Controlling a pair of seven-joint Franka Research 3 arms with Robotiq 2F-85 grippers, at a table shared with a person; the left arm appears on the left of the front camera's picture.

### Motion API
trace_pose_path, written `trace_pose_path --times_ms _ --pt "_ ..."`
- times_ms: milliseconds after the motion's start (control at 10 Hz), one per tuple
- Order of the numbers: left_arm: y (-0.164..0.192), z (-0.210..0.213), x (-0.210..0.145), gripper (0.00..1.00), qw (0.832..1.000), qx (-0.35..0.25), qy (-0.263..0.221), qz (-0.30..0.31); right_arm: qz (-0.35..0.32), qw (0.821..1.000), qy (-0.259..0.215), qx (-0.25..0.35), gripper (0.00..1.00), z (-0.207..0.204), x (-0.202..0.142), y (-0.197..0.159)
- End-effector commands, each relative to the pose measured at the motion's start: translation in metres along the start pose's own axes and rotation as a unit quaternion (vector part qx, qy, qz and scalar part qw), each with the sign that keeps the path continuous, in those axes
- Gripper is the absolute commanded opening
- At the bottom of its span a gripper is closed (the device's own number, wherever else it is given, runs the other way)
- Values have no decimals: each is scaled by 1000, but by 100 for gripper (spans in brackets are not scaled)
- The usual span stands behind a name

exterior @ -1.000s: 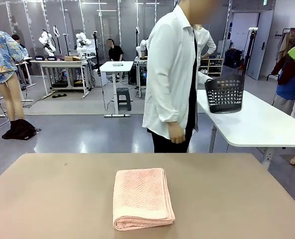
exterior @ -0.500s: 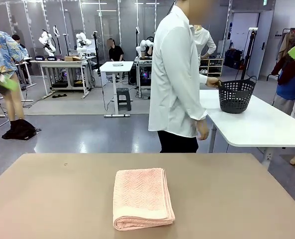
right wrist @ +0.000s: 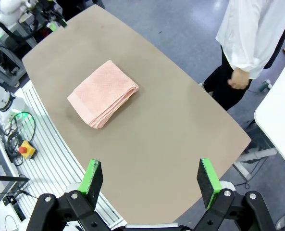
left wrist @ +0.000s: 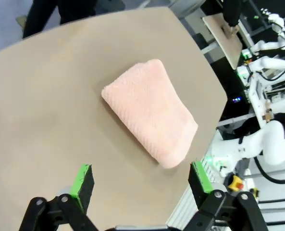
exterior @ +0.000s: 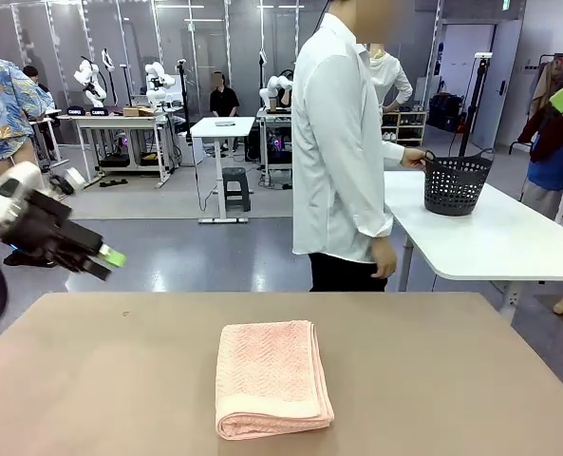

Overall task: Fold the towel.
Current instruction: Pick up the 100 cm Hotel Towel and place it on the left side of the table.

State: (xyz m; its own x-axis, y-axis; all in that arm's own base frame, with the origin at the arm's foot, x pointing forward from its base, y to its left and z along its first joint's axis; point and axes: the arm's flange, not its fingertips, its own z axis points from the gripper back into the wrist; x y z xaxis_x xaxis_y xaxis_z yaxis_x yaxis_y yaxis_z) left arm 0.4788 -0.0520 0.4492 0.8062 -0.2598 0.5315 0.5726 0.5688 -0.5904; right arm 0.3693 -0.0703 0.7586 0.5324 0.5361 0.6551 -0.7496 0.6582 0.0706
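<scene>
The towel (exterior: 272,378) lies folded in a neat pink block on the brown table (exterior: 452,380), near the robot's edge. In the front view its stacked layers show along the right side and the rounded fold faces the camera. Nothing touches it.

From the left gripper (left wrist: 141,186) the towel (left wrist: 151,111) sits ahead, just past the green pads (left wrist: 83,182), well apart from them. The jaws are spread wide w/ nothing between – only bare table under them. In the front view the left gripper (exterior: 110,258) hangs up in the air off the table's left end, pointing down toward the table.

The right gripper (right wrist: 149,183) is spread wide too, holding nothing. It is high over the table; the towel (right wrist: 103,94) is far ahead and to the left of its pads (right wrist: 93,177).

Container: a black basket (exterior: 457,182) stands on a white table (exterior: 509,237) far behind – a person (exterior: 343,142) in a white shirt has a hand on its rim. What's inside can't be seen. The person's legs are cut off by the brown table's far edge.
</scene>
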Motion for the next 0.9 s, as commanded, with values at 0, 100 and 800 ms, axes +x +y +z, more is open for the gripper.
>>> trace_pose_path --times_ms 0,100,800 --pt "18 -45 8 100 1000 -20 -13 10 0 1000 2 -1 100 -1 1 0" --pt "25 -74 2 100 999 -20 -1 27 0 1000 2 -1 100 -1 1 0" --pt "47 -202 -26 100 988 -114 15 107 0 1000 2 -1 100 -1 1 0"
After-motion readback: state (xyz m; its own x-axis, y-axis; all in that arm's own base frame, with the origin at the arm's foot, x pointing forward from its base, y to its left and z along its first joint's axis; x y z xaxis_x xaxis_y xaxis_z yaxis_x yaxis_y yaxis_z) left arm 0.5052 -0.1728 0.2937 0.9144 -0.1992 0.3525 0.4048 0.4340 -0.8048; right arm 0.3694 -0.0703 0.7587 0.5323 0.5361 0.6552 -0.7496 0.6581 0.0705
